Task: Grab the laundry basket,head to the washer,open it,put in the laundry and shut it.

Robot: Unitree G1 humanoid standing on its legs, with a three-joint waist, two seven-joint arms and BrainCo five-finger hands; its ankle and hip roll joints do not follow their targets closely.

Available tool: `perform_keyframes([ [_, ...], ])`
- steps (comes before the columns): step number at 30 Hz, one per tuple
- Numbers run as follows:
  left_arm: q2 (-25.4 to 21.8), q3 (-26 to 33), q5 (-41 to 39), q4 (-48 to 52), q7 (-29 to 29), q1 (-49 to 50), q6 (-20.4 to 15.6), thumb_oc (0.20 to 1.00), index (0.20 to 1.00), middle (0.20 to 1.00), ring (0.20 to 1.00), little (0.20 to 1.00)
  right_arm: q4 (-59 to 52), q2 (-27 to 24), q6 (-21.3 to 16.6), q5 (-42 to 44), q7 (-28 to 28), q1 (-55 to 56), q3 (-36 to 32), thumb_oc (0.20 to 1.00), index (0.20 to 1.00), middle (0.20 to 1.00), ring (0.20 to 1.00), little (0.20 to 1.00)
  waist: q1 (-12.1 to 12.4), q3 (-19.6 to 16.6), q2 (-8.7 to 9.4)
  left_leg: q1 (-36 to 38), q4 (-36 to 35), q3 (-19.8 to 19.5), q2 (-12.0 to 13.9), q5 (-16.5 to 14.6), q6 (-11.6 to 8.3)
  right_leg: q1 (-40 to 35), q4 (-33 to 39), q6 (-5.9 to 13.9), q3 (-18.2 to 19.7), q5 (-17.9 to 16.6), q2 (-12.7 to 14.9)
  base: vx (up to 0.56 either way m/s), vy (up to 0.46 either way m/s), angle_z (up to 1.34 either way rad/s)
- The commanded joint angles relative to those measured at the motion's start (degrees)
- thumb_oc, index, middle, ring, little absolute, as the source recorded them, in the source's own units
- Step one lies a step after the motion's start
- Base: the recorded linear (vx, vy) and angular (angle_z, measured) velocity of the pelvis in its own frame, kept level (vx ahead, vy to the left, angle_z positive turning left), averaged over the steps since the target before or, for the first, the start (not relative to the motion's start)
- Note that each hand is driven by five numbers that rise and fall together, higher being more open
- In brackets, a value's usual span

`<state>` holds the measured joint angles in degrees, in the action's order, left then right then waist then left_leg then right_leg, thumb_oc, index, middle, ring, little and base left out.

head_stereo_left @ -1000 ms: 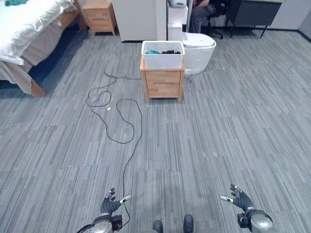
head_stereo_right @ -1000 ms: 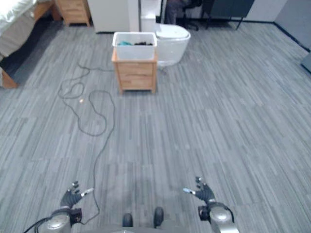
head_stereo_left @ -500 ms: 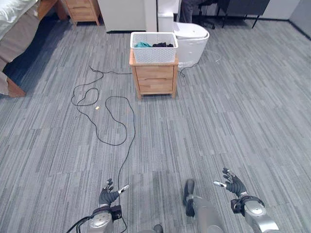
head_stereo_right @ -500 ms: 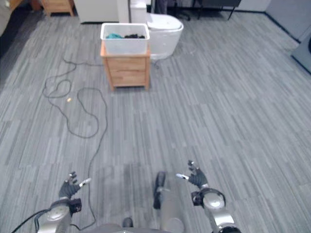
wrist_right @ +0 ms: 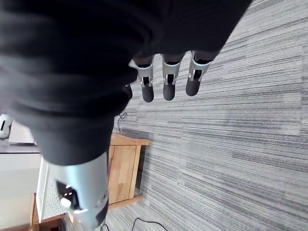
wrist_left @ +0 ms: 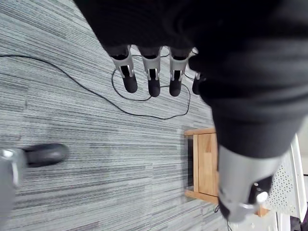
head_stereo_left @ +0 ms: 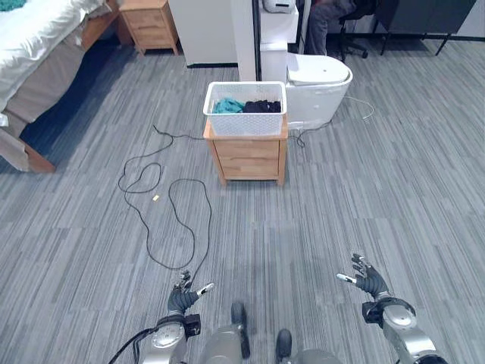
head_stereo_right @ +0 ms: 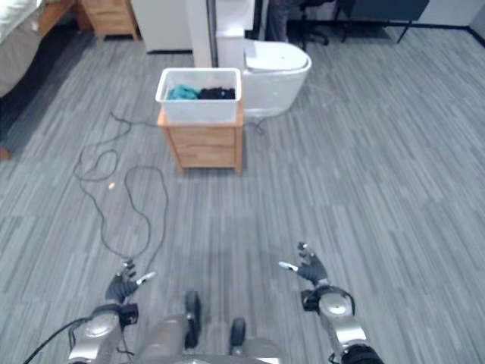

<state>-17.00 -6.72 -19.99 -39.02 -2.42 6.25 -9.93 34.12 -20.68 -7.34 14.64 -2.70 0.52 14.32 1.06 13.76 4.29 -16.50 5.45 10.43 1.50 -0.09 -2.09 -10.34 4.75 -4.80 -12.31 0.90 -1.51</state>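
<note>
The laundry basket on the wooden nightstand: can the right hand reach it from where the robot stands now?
Probably not yet. The laundry basket sits on the nightstand well ahead, with open carpet between it and the right hand, which is low, open and holds nothing. Nothing blocks the way, so walking closer should do.

One laundry basket (head_stereo_left: 244, 108); two wooden nightstands (head_stereo_left: 251, 154) (head_stereo_left: 152, 25); one toilet (head_stereo_left: 317, 83); one bed (head_stereo_left: 38, 45).

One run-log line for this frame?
phase: approach | laundry basket: on wooden nightstand, untouched | left hand: open | right hand: open
</note>
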Motion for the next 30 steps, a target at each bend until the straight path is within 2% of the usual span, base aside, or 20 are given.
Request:
perform_keyframes([
  [1,-2.1,-0.89,0.95,0.35,-0.77,0.27,-1.37,1.0,1.0,1.0,1.0,1.0,-1.53,-1.15,-1.98,-0.16,-0.77,1.43,-0.94,1.0,1.0,1.0,1.0,1.0,2.08,0.02,0.75,0.86,-2.36,1.12,-0.09,0.78,0.91,-1.57,-1.82,6.25,1.81,5.15,3.62,0.44,0.12,-0.32],
  [4,-2.3,-0.15,1.12,0.21,-0.52,0.85,-1.44,1.0,1.0,1.0,1.0,1.0,-1.87,-0.93,-1.9,-1.13,-0.29,1.3,-0.74,1.0,1.0,1.0,1.0,1.0,3.12,-1.97,0.04,4.19,-3.77,2.61,1.26,3.87,1.24,-3.49,-4.13,6.97,3.66,6.58,4.02,0.55,0.247,-0.4],
  [6,-2.37,-0.05,1.55,0.15,-0.52,1.05,-1.43,1.0,1.0,1.0,1.0,1.0,-1.96,-0.71,-2.04,-1.55,-0.25,1.43,-0.75,1.0,1.0,1.0,1.0,1.0,3.12,-2.68,0.17,5.19,-3.32,2.57,0.99,4.1,1.64,-3.97,-4.92,7.49,3.83,6.9,4.8,0.35,0.209,-0.8],
  [7,-2.5,-0.12,1.68,-0.29,-0.31,0.89,-1.32,1.0,1.0,1.0,1.0,1.0,-2.17,0.02,-2.0,-1.59,-0.31,1.61,-0.91,1.0,1.0,1.0,1.0,1.0,3.17,-3.4,1.19,5.75,0.6,2.97,-0.1,1.98,2.68,-4.93,-7.9,8.68,3.6,5.76,7.52,0.39,0.243,-0.48],
  [9,-2.97,-0.39,2.11,-0.5,-0.48,0.42,-1.29,1.0,1.0,1.0,1.0,1.0,-2.3,0.91,-2.12,-1.35,-0.17,1.96,-0.97,1.0,1.0,1.0,1.0,1.0,3.21,-3.87,1.82,7.49,2.06,2.96,-1.42,-0.86,4.19,-3.61,-14.4,10.01,3.96,3.01,9.75,0.37,0.25,0.12],
  [10,-2.96,-0.39,2.11,-0.5,-0.48,0.4,-1.29,1.0,1.0,1.0,1.0,1.0,-2.3,0.91,-2.12,-1.35,-0.17,1.95,-0.98,1.0,1.0,1.0,1.0,1.0,3.28,-4.0,1.73,7.35,2.0,3.0,-1.3,-0.75,4.17,-3.43,-14.33,9.97,4.04,2.87,9.64,0.32,0.273,0.11],
  [11,-3.58,-0.39,2.07,-0.34,-0.99,-0.32,-1.27,1.0,1.0,1.0,1.0,1.0,-2.8,1.49,-2.32,-1.22,-0.14,1.67,-0.92,1.0,1.0,1.0,1.0,1.0,2.79,-3.52,1.66,10.06,2.61,2.65,-2.76,-3.47,5.85,0.07,-23.27,10.91,4.39,-1.83,11.32,0.33,0.273,0.07],
  [12,-3.7,-0.24,1.92,-0.44,-1.41,-0.7,-1.36,1.0,1.0,1.0,1.0,1.0,-3.01,1.81,-2.2,-1.22,-0.34,1.32,-0.81,1.0,1.0,1.0,1.0,1.0,2.39,-3.1,1.31,12.11,2.37,2.6,-3.12,-4.8,6.52,2.41,-26.41,10.83,3.91,-3.26,11.92,0.43,0.336,0.09],
  [13,-3.82,-0.35,1.88,-0.46,-1.65,-1.17,-1.39,1.0,1.0,1.0,1.0,1.0,-2.88,2.01,-2.13,-1.24,-0.39,0.82,-0.63,1.0,1.0,1.0,1.0,1.0,1.84,-2.83,0.58,14.24,1.44,2.27,-3.1,-5.71,6.79,5.34,-27.81,10.34,3.26,-3.43,11.64,0.22,0.15,0.31],
  [14,-3.8,-0.33,1.88,-0.48,-1.66,-1.2,-1.4,1.0,1.0,1.0,1.0,1.0,-2.85,2.0,-2.14,-1.24,-0.4,0.77,-0.62,1.0,1.0,1.0,1.0,1.0,1.82,-2.69,0.67,14.38,1.43,2.27,-3.23,-5.78,6.81,5.36,-28.18,10.37,3.3,-3.16,11.79,0.32,0.147,0.37],
  [15,-4.1,-0.57,1.74,-0.39,-1.83,-1.79,-1.73,1.0,1.0,1.0,1.0,1.0,-3.42,1.96,-2.12,-1.15,-0.25,0.33,-0.41,1.0,1.0,1.0,1.0,1.0,0.34,-1.7,-0.49,17.81,-0.48,1.32,-3.2,-6.89,6.77,11.22,-27.52,9.38,1.16,-1.66,10.68,0.32,0.108,0.44],
  [17,-4.34,-0.63,1.7,-0.29,-1.87,-2.07,-1.7,1.0,1.0,1.0,1.0,1.0,-3.99,1.66,-2.0,-1.13,-0.09,0.14,-0.26,1.0,1.0,1.0,1.0,1.0,-1.11,-0.76,-1.0,20.63,-1.84,0.73,-3.39,-8.03,6.62,14.21,-24.13,9.07,-1.97,-0.06,11.12,0.37,0.083,0.2],
  [19,-4.08,-0.69,1.37,-0.41,-1.68,-2.25,-1.78,1.0,1.0,1.0,1.0,1.0,-4.27,1.52,-1.95,-0.82,0.14,0.03,-0.12,1.0,1.0,1.0,1.0,1.0,-2.77,-0.26,-1.15,23.79,-3.01,-0.81,-3.98,-9.5,6.18,17.28,-19.92,9.05,-2.63,0.3,9.85,0.33,0.007,0.28],
  [22,-3.95,-0.82,2.17,-0.46,-1.3,-2.3,-2.06,1.0,1.0,1.0,1.0,1.0,-3.81,1.17,-1.86,-0.91,0.29,-0.04,-0.17,1.0,1.0,1.0,1.0,1.0,-3.81,0.1,-0.69,26.66,-3.15,-2.14,-4.87,-11.34,5.52,19.75,-12.29,10.27,-4.82,-2.47,10.48,0.33,-0.06,0.52],
  [24,-3.84,-0.81,2.27,-0.44,-1.09,-2.13,-2.1,1.0,1.0,1.0,1.0,1.0,-3.6,1.09,-1.77,-1.1,0.29,0.03,-0.17,1.0,1.0,1.0,1.0,1.0,-4.01,0.17,-0.71,27.36,-3.04,-2.63,-4.81,-11.85,5.31,19.74,-10.77,10.52,-5.52,-3.05,10.59,0.25,-0.092,0.75],
  [26,-3.6,-0.43,3.0,-1.19,-0.89,-1.59,-2.06,1.0,1.0,1.0,1.0,1.0,-2.99,0.92,-1.58,-1.35,0.65,0.15,-0.54,1.0,1.0,1.0,1.0,1.0,-4.68,-0.15,-0.94,29.65,-2.96,-3.59,-4.35,-13.13,4.48,21.61,-9.79,11.32,-6.4,-5.17,11.78,0.33,-0.166,0.41],
  [28,-3.69,-0.99,3.69,-1.06,-0.25,-0.84,-2.13,1.0,1.0,1.0,1.0,1.0,-3.42,0.86,-1.85,-0.82,0.93,1.23,-0.83,1.0,1.0,1.0,1.0,1.0,-4.8,-1.26,-0.31,30.55,-1.96,-3.82,-4.02,-13.76,3.12,18.76,-7.62,10.75,-6.3,-5.61,11.9,0.26,-0.179,0.47],
  [29,-3.65,-1.1,3.92,-1.27,-0.29,-0.76,-2.08,1.0,1.0,1.0,1.0,1.0,-3.46,0.63,-1.92,-0.94,0.95,1.25,-1.1,1.0,1.0,1.0,1.0,1.0,-4.79,-1.68,-0.31,30.38,-0.18,-3.56,-3.41,-12.7,1.92,18.06,-7.42,10.52,-6.49,-6.06,11.87,0.18,-0.118,0.47],
  [30,-3.63,-1.11,3.93,-1.26,-0.3,-0.75,-2.08,1.0,1.0,1.0,1.0,1.0,-3.47,0.62,-1.93,-0.94,0.96,1.27,-1.1,1.0,1.0,1.0,1.0,1.0,-4.86,-1.7,-0.36,30.3,-0.02,-3.63,-3.34,-12.78,1.87,17.98,-7.31,10.5,-6.59,-6.1,11.82,0.16,-0.18,0.2],
])
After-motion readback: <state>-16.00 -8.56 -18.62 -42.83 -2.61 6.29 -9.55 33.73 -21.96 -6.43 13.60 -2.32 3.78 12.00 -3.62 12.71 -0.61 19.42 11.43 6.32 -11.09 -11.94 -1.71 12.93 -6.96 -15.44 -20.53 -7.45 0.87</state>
